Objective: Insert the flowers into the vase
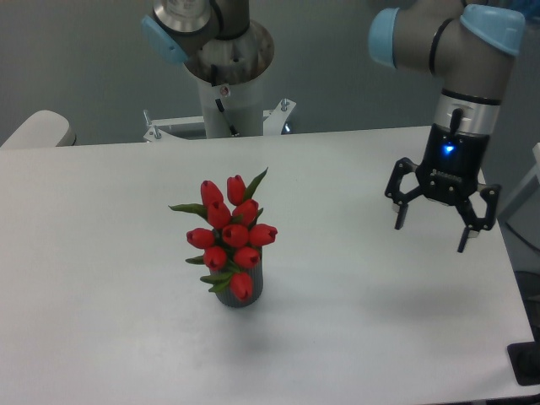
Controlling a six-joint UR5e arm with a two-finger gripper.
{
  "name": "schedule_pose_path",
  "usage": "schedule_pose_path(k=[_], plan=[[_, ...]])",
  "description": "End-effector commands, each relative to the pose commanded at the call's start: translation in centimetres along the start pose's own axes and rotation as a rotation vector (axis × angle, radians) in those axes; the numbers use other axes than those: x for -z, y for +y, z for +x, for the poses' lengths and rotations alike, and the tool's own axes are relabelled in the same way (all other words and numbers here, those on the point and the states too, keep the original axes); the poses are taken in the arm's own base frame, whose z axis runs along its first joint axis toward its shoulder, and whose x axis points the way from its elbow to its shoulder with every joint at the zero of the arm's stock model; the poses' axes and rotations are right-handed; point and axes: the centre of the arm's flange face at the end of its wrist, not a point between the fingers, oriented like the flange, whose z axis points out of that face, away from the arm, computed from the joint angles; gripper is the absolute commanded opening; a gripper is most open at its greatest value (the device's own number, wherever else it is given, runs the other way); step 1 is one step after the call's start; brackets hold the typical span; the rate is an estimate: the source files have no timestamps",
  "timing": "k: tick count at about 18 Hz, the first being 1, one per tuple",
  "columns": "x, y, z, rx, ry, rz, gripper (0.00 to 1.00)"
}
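Observation:
The flowers (229, 234), a tight bunch of red tulip buds with green leaves, stand upright in the vase (247, 292). The vase is a small dark grey cylinder on the white table, mostly covered by the lowest buds and leaves. My gripper (431, 234) hangs above the table's right side, far to the right of the flowers. Its two fingers point down and are spread wide apart. It is open and holds nothing.
The white table (101, 321) has its right edge close under the gripper. The robot's base column (226, 84) stands at the table's back edge. A pale rounded object (34, 131) sits at the far left. A dark object (525, 363) is at the lower right corner.

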Motion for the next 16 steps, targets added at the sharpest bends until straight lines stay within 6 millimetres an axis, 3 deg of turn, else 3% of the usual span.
schedule_pose_path(k=[3,7,11,16], plan=[[1.2,-2.7,0.2,-0.094,-0.013,-0.132,1.0],[3.2,-8.7,1.5,-0.219,-0.061,-0.209,1.0],[3.6,-9.2,2.0,-0.225,-0.051,-0.2,1.0],[2.3,-10.1,3.2,-0.244,-0.03,-0.183,1.0]])
